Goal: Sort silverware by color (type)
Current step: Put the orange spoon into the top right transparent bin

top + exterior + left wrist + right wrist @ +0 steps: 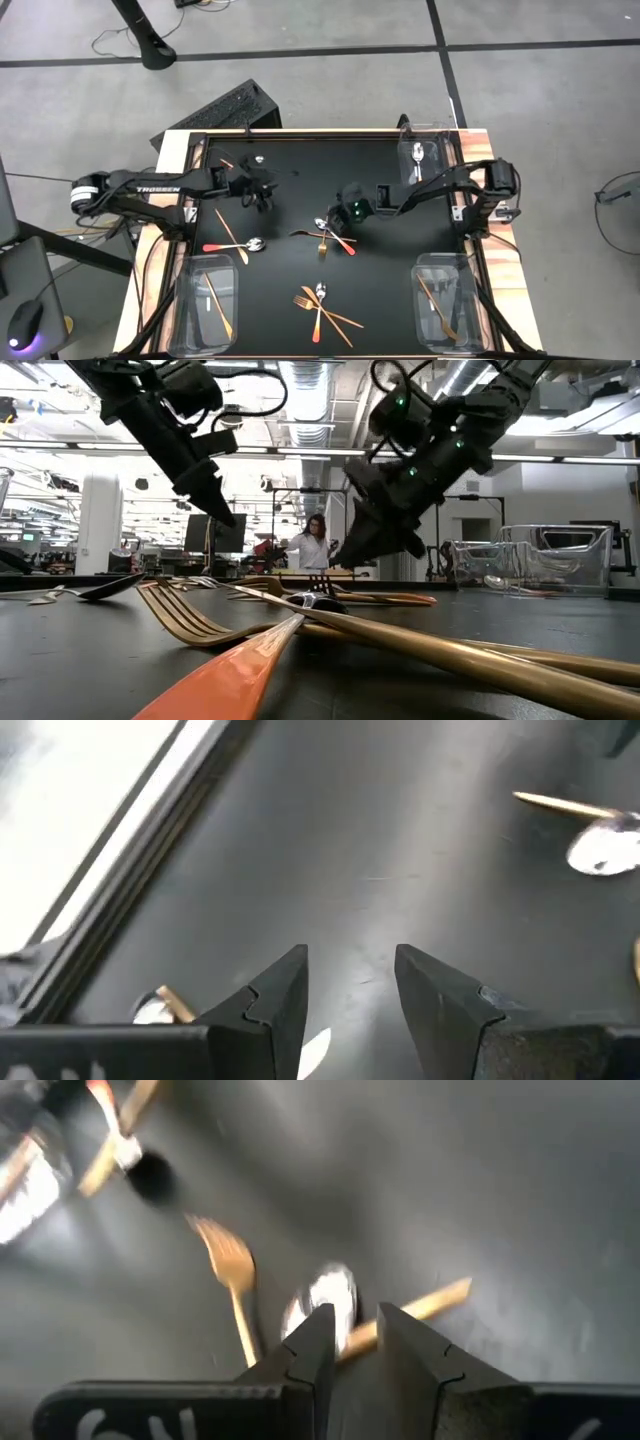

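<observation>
Nearest my low camera lies an orange handle (225, 680) crossed by a long gold handle (450, 655), part of the small heap of cutlery (320, 305) at the front middle of the black table (300, 150). Further back, my right gripper (338, 228) hangs low over a second cluster in the middle of the table, where a gold fork (232, 1275), a silver spoon bowl (325, 1295) and a gold stick (420, 1308) lie together. Its fingers (310, 1345) stand narrowly apart right over the spoon bowl and the stick; I cannot tell whether they have hold of either piece. My left gripper (262, 192) hovers over bare table toward the rear left, jaws open and holding nothing, with a spoon (252, 160) lying near it. Another red-handled spoon (235, 246) and a gold piece (228, 228) lie left of centre. One clear bin (210, 305) at the front left holds a gold piece, one bin (445, 310) at the front right holds gold pieces too, and a rear right bin (422, 160) holds silver ones.
</observation>
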